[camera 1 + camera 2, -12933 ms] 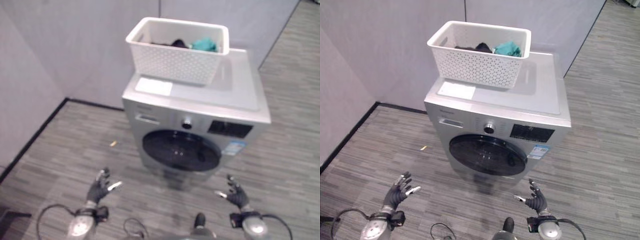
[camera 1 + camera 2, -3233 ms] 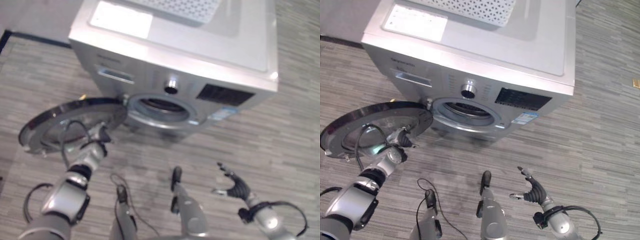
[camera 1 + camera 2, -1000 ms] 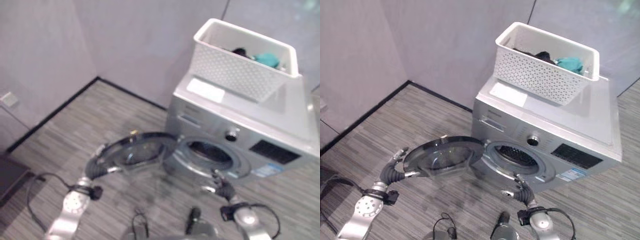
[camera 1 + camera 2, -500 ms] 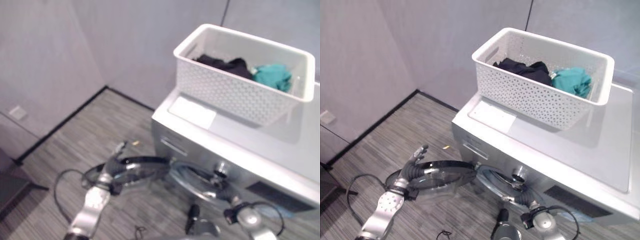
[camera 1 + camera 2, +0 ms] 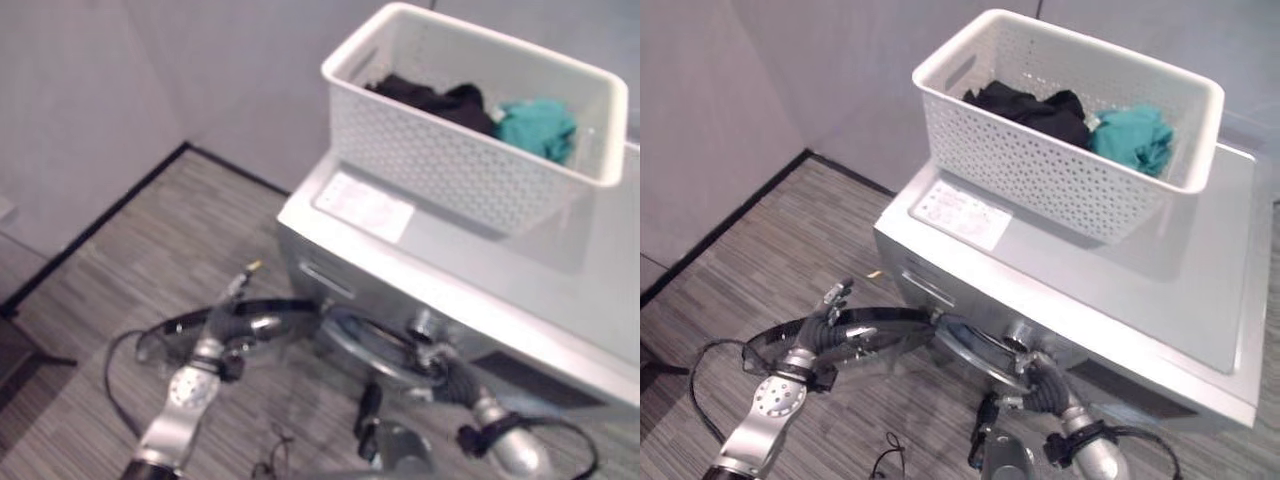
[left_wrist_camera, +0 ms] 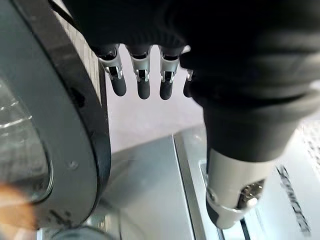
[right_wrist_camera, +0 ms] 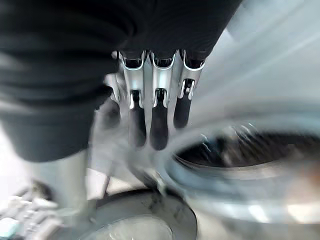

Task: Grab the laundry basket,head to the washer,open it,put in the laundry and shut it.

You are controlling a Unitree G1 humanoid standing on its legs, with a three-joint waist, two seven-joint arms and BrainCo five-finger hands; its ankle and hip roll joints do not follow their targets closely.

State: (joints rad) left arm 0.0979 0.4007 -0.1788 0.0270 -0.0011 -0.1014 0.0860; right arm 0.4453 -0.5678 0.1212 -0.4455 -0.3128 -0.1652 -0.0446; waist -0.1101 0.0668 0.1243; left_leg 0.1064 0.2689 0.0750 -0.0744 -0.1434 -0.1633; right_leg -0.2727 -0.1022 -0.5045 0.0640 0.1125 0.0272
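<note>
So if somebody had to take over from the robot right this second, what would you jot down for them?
Left hand: open, fingers straight, by the rim of the washer door.
Right hand: open, in front of the drum opening.
Laundry basket sits on top of the washer, dark and teal clothes inside.
Done: basket at washer, door open.
Left: load the clothes, shut the door.

White laundry basket (image 5: 1060, 150) with clothes (image 5: 1080, 120) atop silver washer (image 5: 1120, 290); door (image 5: 845, 335) open.

White laundry basket (image 5: 1070, 120) of clothes sits atop the washer (image 5: 1080, 300), whose door (image 5: 835, 340) hangs open.
</note>
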